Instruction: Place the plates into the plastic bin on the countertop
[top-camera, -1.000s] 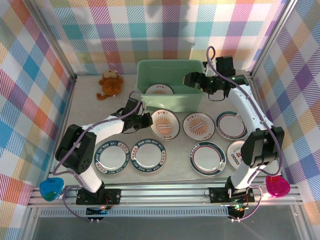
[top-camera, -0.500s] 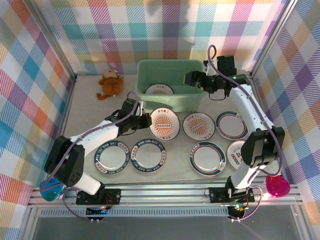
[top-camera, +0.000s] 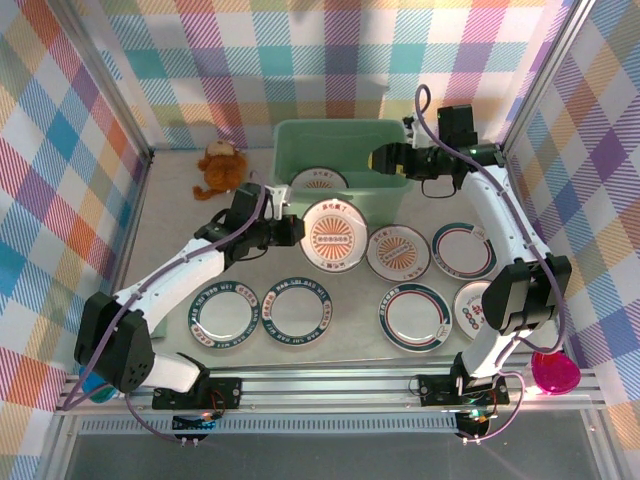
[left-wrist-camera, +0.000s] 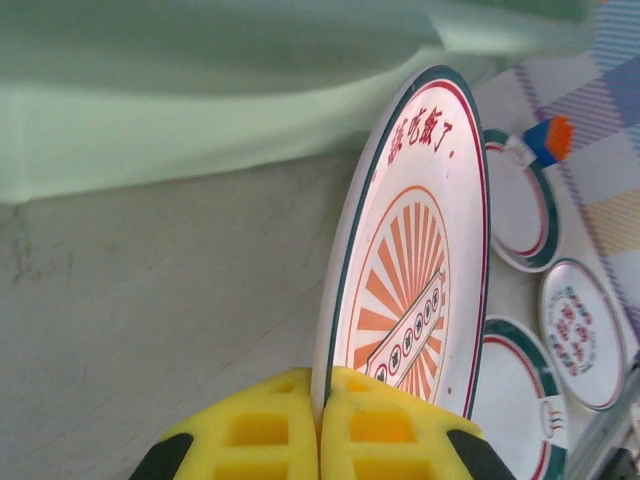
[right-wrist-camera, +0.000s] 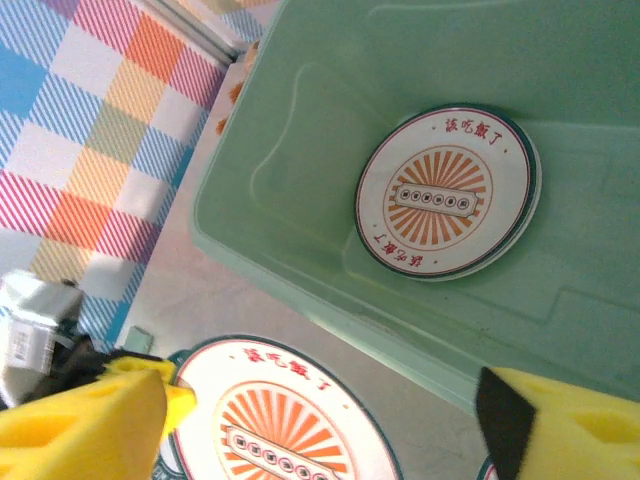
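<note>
Gripping a sunburst plate (top-camera: 333, 235) by its rim, the L gripper (top-camera: 285, 230) is holding it tilted and clear of the countertop (top-camera: 170, 230), just at 6 o'clock of the green bin (top-camera: 340, 127). On the L wrist cam the yellow fingers (left-wrist-camera: 260, 430) are pinching the plate's edge at its 6 o'clock, w/ the plate standing nearly on edge and the bin wall behind it.

The R gripper (top-camera: 385, 158) is hanging over the bin's 3 o'clock rim, jaws standing wide apart w/ nothing between them.

A second sunburst plate (top-camera: 318, 180) is lying flat inside the bin, toward its 6 o'clock wall.

Six other plates are sitting on the countertop. Two dark-rimmed plates (top-camera: 225, 312) are lying at approx 7 o'clock of the held plate. Four more (top-camera: 414, 315) are spreading out from its 3 to 5 o'clock, the nearest just beside it.

A brown stuffed toy (top-camera: 220, 167) is lying at 9 o'clock of the bin, apart from it.
</note>
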